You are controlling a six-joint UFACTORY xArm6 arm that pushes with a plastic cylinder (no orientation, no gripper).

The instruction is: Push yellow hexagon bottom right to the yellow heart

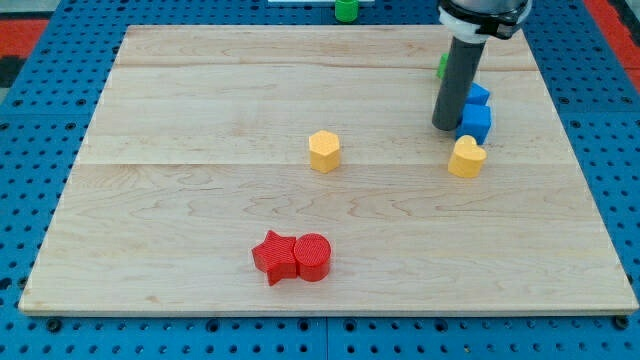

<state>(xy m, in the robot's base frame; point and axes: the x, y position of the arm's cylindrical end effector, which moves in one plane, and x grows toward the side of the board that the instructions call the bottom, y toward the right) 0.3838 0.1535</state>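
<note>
The yellow hexagon (324,151) sits near the middle of the wooden board (200,200). The yellow heart (466,157) lies to its right, about a quarter of the board's width away. My tip (446,126) is the lower end of the dark rod. It stands just above and left of the yellow heart, beside the blue blocks, and well to the right of the hexagon.
A blue cube (476,122) and another blue block (479,96) sit just right of the rod. A green block (441,66) shows partly behind the rod. A red star (273,257) and red cylinder (312,257) touch near the view's bottom. A green block (346,10) lies off the board at the top.
</note>
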